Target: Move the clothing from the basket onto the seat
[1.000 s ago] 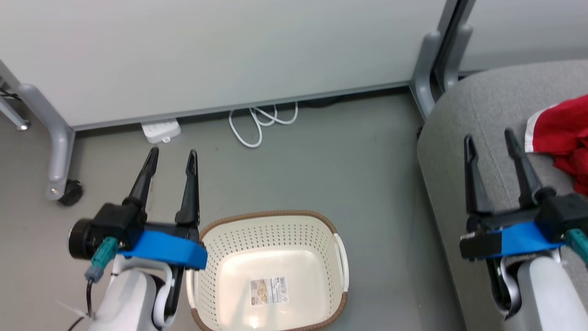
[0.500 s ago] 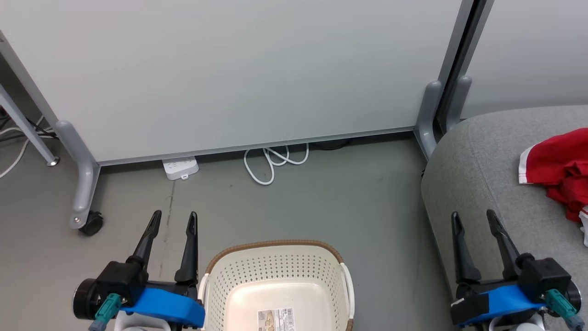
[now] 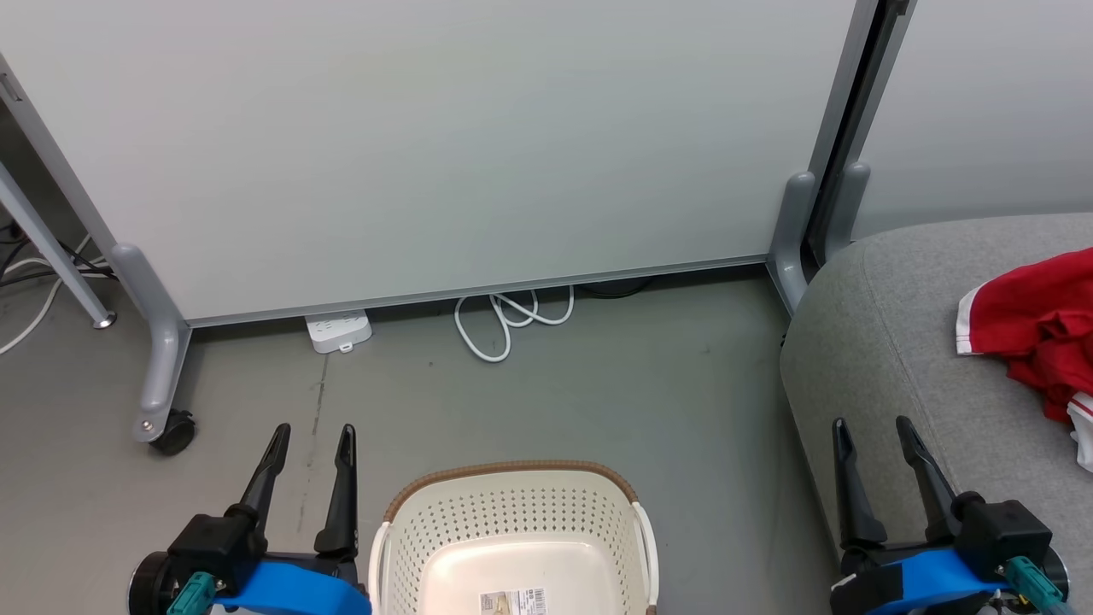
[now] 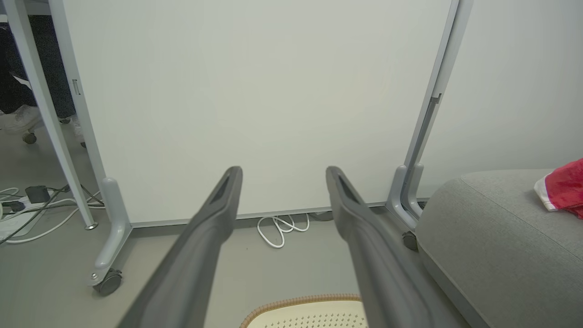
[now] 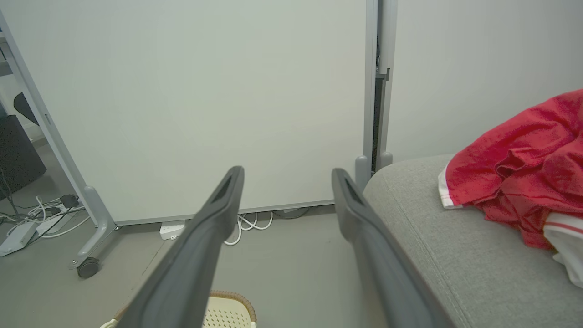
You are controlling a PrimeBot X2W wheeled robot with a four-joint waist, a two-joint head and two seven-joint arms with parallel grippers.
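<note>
Clothing (image 3: 1037,320), crumpled bright red with white trim, lies on the rounded grey woven seat (image 3: 897,359), apart from the perforated cream basket (image 3: 512,504) with its brown woven-look rim on the floor (image 3: 598,384). The head view catches the basket's barcode sticker (image 3: 512,600); the right wrist view, the clothing's folds. Left hand (image 3: 313,430) and right hand (image 3: 871,423) hang released, grasping nothing.

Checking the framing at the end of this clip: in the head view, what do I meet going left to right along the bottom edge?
left gripper, jaws open → basket → right gripper, jaws open
</note>
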